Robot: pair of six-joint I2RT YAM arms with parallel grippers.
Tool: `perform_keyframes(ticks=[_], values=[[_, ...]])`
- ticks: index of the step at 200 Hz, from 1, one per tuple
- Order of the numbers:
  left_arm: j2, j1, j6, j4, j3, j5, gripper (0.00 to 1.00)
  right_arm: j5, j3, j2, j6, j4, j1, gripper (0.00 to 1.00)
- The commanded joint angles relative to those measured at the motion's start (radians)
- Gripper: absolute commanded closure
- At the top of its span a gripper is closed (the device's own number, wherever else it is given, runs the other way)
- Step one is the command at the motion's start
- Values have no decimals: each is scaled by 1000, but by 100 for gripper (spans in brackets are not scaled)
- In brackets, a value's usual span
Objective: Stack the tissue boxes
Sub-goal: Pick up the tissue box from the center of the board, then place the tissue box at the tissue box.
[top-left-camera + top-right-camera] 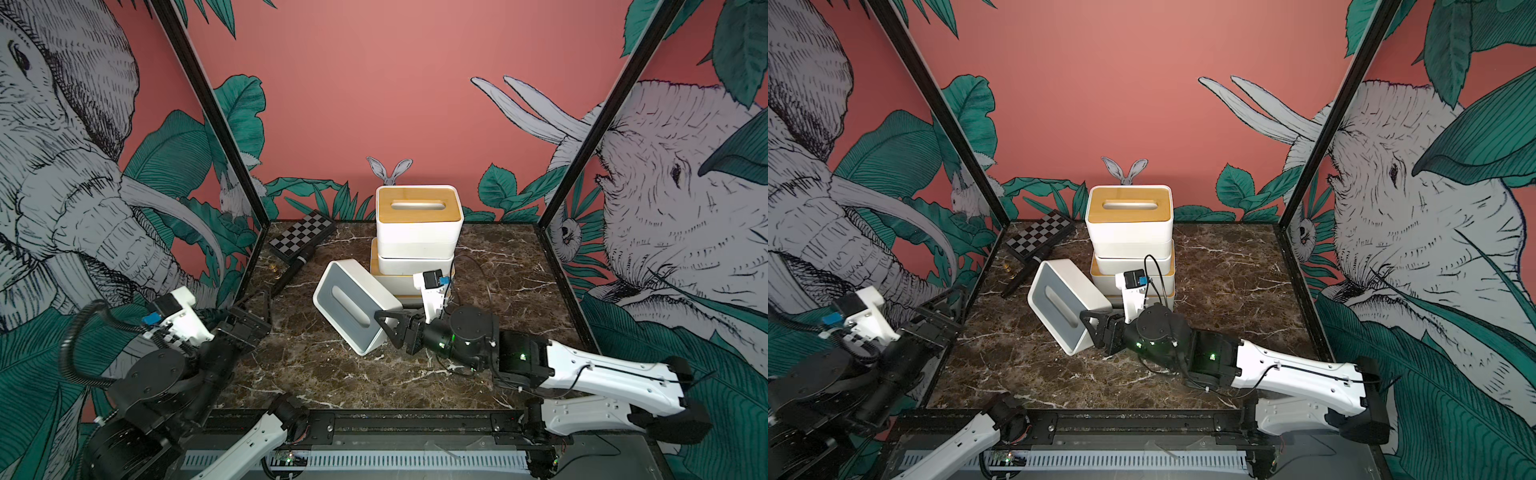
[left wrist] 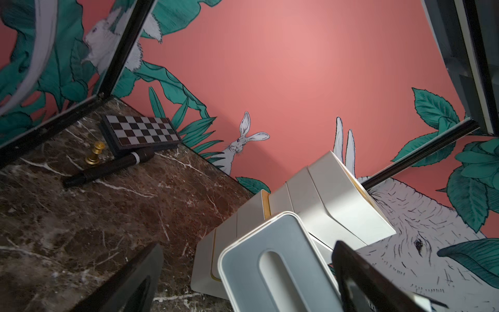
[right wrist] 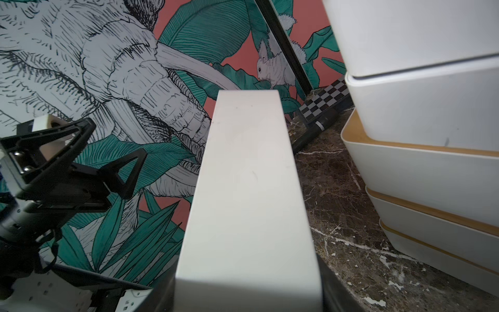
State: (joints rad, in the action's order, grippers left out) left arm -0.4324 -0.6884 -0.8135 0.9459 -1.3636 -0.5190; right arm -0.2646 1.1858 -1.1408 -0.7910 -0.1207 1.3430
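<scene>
One lift: with right gripper (image 1: 384, 328) clenched on grey-lidded white plastic tissue box (image 1: 353, 305), level it, raise over bamboo-lidded white stack (image 1: 417, 239), lower squarely. Leave left gripper (image 1: 248, 326) open at left.

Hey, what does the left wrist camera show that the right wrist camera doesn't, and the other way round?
Only the left wrist view: the slotted grey lid of the tilted box. Only the right wrist view: that box's plain white side, and the left end effector seen whole, jaws apart. Both: the stack of bamboo-lidded boxes, the checkerboard case, the dark pen-like stick and the marble table.
</scene>
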Motion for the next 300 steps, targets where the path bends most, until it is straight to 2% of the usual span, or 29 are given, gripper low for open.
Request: perform_keyframes(ticks=[1,42,61,100,133,159,185,205,265,300], values=[[-18,-3,138,83,-45,-68,1,9,117,77,78,-84,7,57],[-76,-2,278,39,-97,-23,1,4,375,111,182,-348,-7,57],[-129,-3,318,27,-134,12,0,49,555,59,228,-523,-52,57],[-220,-3,346,-17,-159,77,1,133,909,-71,298,-732,-161,57],[-291,-2,369,-47,-181,142,1,312,1246,-238,307,-888,-307,56],[-329,-2,373,-79,-184,171,0,472,1436,-345,275,-952,-462,56],[-362,-2,371,-96,-198,193,1,713,1418,-380,167,-880,-668,57],[-378,-3,381,-101,-209,196,1,814,1334,-372,102,-774,-751,58],[-428,-3,422,-122,-209,172,0,989,1210,-365,-63,-545,-869,58],[-493,-2,439,-159,-246,160,1,1072,1078,-338,-208,-358,-922,58]])
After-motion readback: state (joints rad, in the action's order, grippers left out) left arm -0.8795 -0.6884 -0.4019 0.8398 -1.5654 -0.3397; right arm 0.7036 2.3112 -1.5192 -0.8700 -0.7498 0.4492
